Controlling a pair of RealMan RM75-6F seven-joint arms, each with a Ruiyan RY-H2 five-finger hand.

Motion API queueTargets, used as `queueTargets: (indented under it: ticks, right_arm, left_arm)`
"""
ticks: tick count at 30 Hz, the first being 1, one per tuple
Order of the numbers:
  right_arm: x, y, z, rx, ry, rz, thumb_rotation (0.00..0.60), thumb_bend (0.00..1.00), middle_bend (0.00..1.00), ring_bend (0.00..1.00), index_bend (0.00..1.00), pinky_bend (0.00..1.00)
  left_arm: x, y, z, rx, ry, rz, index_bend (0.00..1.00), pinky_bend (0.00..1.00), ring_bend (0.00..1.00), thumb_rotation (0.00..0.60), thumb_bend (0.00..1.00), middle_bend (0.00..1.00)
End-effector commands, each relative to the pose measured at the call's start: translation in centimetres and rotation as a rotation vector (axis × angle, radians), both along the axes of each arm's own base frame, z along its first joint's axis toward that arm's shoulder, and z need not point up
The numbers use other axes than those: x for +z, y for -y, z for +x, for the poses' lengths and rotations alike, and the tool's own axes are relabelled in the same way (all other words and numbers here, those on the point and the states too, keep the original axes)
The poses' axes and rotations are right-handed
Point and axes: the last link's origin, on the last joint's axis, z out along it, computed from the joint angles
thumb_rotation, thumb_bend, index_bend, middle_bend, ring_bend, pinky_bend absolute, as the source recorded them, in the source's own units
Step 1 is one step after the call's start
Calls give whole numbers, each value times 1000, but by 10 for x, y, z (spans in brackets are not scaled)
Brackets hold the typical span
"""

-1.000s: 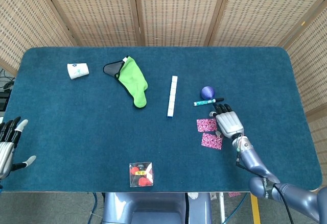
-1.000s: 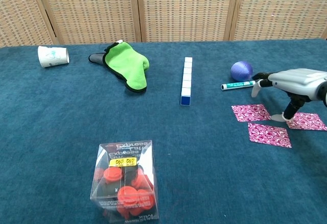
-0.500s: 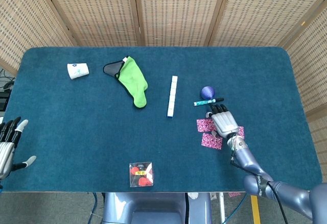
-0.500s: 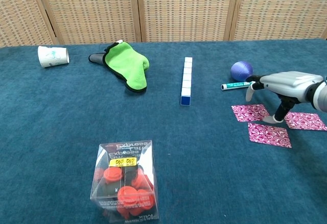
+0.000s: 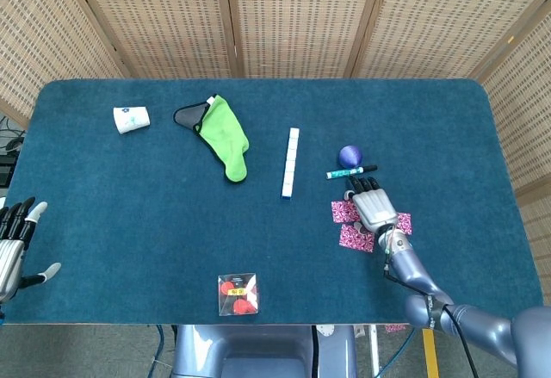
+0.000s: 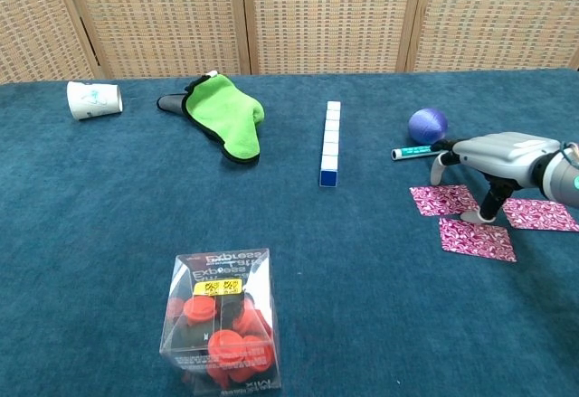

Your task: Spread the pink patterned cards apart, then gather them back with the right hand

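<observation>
Three pink patterned cards lie apart on the blue table at the right: one to the left, one nearer the front, one to the right. In the head view they show as card, card and card. My right hand hovers palm down over them, fingers spread, with fingertips reaching down to the table between the cards. It holds nothing. My left hand rests open at the table's left front edge.
A purple ball and a teal marker lie just behind the cards. A row of white blocks runs down the middle. A green cloth and paper cup sit far left. A clear box of red pieces stands at the front.
My right hand has slid leftward over the cards, uncovering the right card. The cards themselves have stayed in place. The left hand has not moved.
</observation>
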Motion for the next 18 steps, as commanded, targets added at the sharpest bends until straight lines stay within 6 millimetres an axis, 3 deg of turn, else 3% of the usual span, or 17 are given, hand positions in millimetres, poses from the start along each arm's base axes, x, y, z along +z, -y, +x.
queueTargets:
  ticks: [1, 5, 18]
  right_arm:
    - [-1, 1, 0, -4, 1, 2, 600, 337, 0, 0, 297, 57]
    - [-3, 1, 1, -10, 1, 11, 600, 337, 0, 0, 409, 57]
    - [-1, 0, 5, -17, 17, 13, 600, 347, 0, 0, 507, 57]
  left_arm:
    - [0, 0, 0, 0, 0, 0, 0, 0, 0, 600, 0, 0]
    - [0, 0, 0, 1, 0, 0, 0, 0, 0, 600, 0, 0]
    - [0, 0, 0, 1, 0, -1, 0, 0, 0, 600, 0, 0]
